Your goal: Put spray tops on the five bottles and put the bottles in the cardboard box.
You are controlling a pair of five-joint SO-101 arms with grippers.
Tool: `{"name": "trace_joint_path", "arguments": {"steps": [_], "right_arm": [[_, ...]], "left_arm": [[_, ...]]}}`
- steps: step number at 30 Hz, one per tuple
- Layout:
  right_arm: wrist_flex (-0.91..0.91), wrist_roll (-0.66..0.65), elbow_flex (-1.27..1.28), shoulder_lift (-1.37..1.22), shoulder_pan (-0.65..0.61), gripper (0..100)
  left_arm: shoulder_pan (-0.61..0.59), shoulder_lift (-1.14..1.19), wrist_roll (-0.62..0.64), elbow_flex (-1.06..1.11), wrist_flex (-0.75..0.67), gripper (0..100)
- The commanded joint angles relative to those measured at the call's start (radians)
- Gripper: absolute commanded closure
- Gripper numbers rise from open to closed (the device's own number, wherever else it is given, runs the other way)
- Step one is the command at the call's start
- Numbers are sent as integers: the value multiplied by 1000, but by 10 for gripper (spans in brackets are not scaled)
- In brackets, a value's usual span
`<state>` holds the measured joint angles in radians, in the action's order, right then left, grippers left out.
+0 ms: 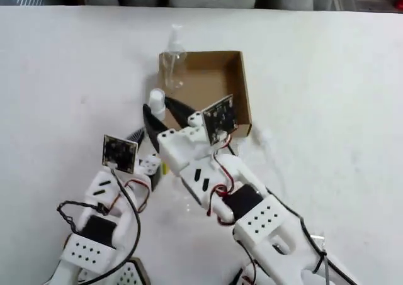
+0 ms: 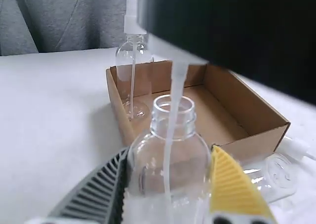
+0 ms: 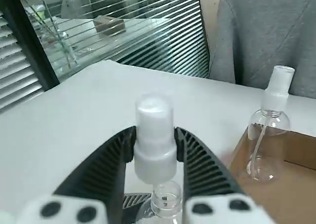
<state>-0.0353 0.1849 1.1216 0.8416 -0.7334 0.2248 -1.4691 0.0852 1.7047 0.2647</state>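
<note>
**Spray top held over open bottle beside box**

The open bottle (image 2: 168, 155) stands upright just left of the box's (image 1: 242, 90) near-left corner. It is clenched between the grey and yellow fingers of my left gripper (image 2: 168, 184). Directly above it I see the spray top (image 3: 154, 145), gripped at its collar by the black fingers of my right gripper (image 3: 154, 135). The top's thin tube runs down through the bottle's neck. The cap itself sits above the rim, not yet seated.

Beyond this pair, a capped bottle (image 1: 171, 65) stands upright inside the box, in its far-left corner. From my left wrist view, another bottle (image 2: 274, 177) lies on its side on the table (image 1: 63, 77) just in front of the box's near-right corner. A loose spray top (image 2: 296, 146) lies next to it. From the high view, both arms come in from the near edge, the right arm crossing toward the left side of the box.
</note>
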Motion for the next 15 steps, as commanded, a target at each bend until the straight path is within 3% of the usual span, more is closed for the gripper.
{"name": "trace_joint_path", "arguments": {"steps": [1,15], "right_arm": [[-22,9,-3,25,-22,981],[-44,9,9,-62,-19,981]], "left_arm": [[1,-13,-11,-5,0,977],[1,-13,-11,-5,0,977]]}}
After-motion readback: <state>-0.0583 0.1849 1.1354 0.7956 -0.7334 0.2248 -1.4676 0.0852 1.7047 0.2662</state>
